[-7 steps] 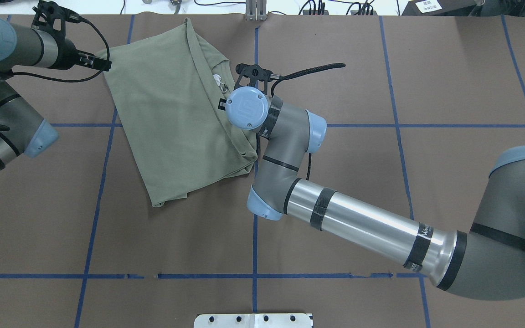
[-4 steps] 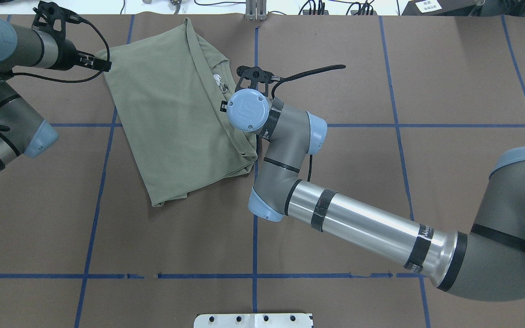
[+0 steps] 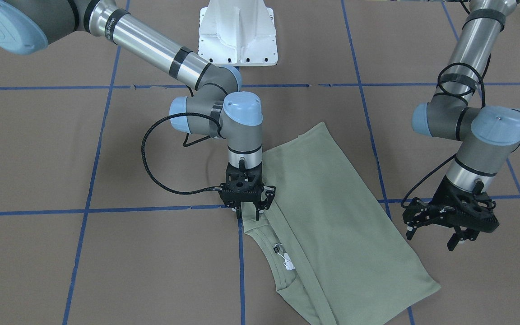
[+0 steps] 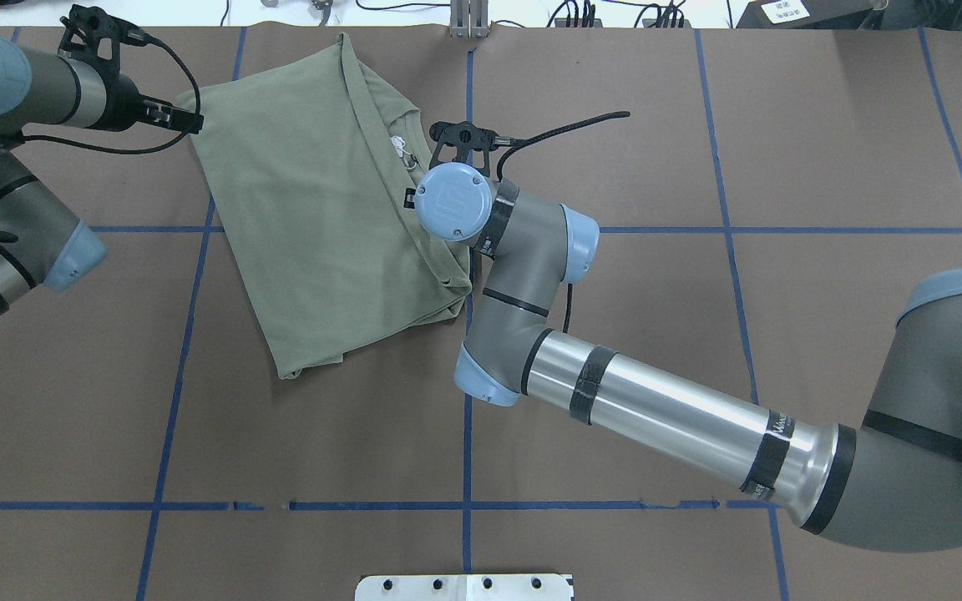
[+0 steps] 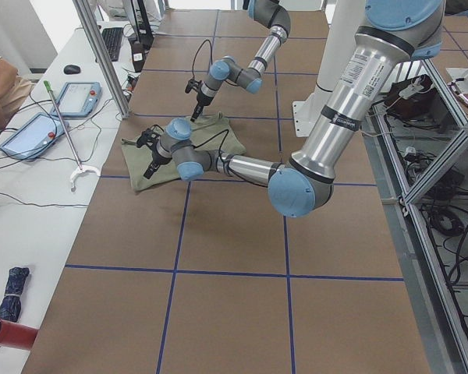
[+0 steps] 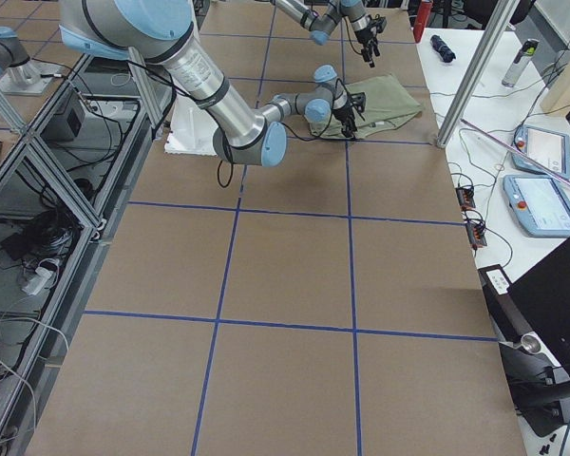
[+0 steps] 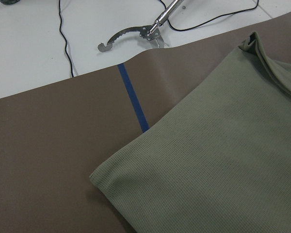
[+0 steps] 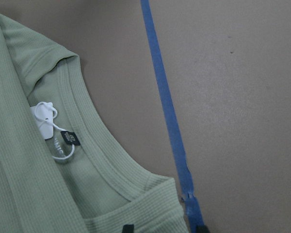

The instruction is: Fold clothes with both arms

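shirt [image 4: 322,209] lies folded on the brown table [image 4: 698,334], at the far edge from the robot and just to its left of the centre tape line [image 8: 167,111]. the collar and white tag [image 8: 43,114] face up along the edge nearest that line. right gripper [image 3: 249,214] points down at a slant at the shoulder corner beside the collar. its jaws are a little apart, one fingertip over the cloth and one over the tape, not closed on the corner between them. left gripper [image 3: 430,240] hangs above the table just beside the shirt's opposite edge, jaws spread wide, holding nothing.
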You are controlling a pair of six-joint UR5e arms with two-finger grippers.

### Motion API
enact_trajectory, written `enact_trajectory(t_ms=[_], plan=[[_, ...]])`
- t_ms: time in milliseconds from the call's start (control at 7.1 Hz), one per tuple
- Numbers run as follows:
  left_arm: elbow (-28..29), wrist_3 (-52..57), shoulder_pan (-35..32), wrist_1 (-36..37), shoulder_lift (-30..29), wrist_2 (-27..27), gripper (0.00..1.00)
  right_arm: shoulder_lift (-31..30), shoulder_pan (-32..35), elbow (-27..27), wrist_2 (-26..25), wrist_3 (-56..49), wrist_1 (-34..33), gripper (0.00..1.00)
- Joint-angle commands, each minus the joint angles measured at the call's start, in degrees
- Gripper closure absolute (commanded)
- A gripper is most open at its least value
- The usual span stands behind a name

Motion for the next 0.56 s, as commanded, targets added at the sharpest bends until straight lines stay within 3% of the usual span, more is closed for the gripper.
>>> enact_trajectory(t_ms=[0, 141, 422], plan=[[0.00, 0.00, 0.00, -0.02, 0.15, 0.00, 0.00, 0.03, 0.00, 0.02, 0.00, -0.36, -0.08, 0.47], [0.00, 0.00, 0.00, 0.06, 0.15, 0.00, 0.00, -0.06, 0.00, -0.07, 0.00, -0.27, -0.08, 0.50], [0.00, 0.00, 0.00, -0.03, 0.15, 0.00, 0.00, -0.06, 0.00, -0.07, 0.00, -0.18, -0.08, 0.65]])
